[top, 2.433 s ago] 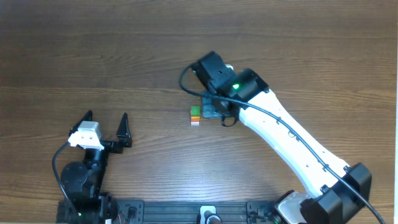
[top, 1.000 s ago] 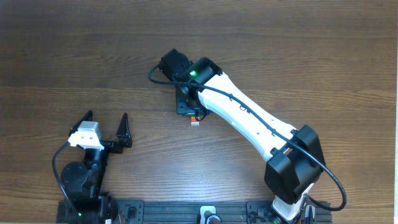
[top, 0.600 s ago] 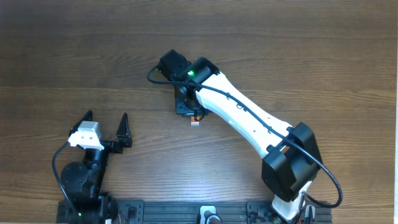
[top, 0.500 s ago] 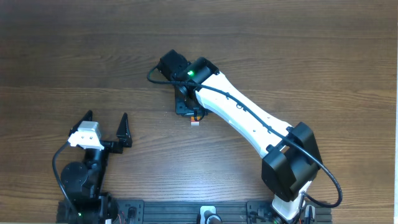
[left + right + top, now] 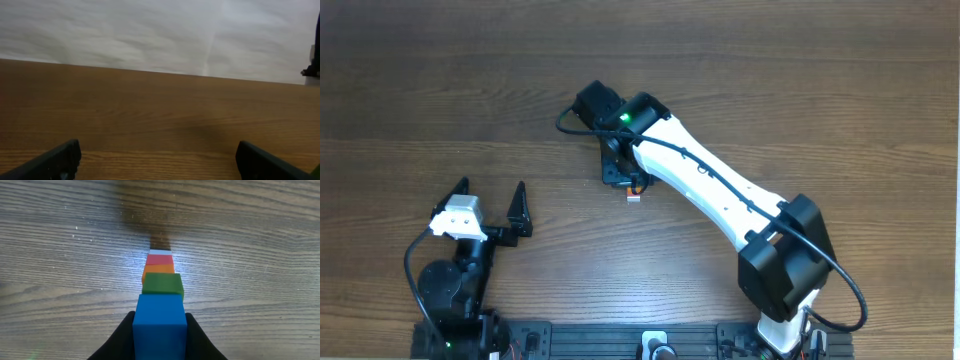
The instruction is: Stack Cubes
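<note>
A stack of small cubes (image 5: 160, 272) stands on the wooden table, green (image 5: 162, 284) on top, then orange, red and white (image 5: 160, 253) at the base. My right gripper (image 5: 160, 336) is shut on a blue cube (image 5: 160, 322), held right over the green one; whether they touch I cannot tell. From above, the right gripper (image 5: 620, 168) hides most of the stack, whose white foot (image 5: 634, 199) peeks out beneath it. The left gripper (image 5: 491, 204) stands open and holds nothing at the near left, and its two dark fingertips (image 5: 62, 159) frame bare wood.
The wooden table (image 5: 820, 110) stretches all round the stack. The right arm's white link (image 5: 710, 190) runs diagonally from the near right across the middle. A pale wall (image 5: 150, 35) rises behind the table's far edge.
The right arm has swung left from beside the stack to over it, covering the cubes in the top view. In the last second it hardly moves. The left arm stays still.
</note>
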